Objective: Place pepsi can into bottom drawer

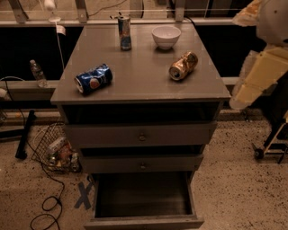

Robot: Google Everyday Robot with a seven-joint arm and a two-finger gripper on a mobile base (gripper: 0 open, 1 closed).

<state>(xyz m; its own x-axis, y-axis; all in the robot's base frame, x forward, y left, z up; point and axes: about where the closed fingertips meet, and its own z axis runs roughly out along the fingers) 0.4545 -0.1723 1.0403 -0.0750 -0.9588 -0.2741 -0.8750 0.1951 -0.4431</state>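
Glossy metal pepsi can (93, 78); matt plastic claw (246, 13), top right

Dim warm overhead light, soft sheen on the cabinet top (144, 67), hand (250, 14) pale at upper right.

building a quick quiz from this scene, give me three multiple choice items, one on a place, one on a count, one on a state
1. Where does the pepsi can lie?
A) front left of the cabinet top
B) on the floor
C) in the bottom drawer

2. How many cans are on the cabinet top?
A) one
B) three
C) five

3. The bottom drawer is:
A) shut
B) pulled open
C) taken out

Answers:
1 A, it lies on its side near the front left edge.
2 B, the pepsi can, the gold can and the upright slim can.
3 B, its dark inside shows.

The gripper is in view; its pale open fingers show at the right.
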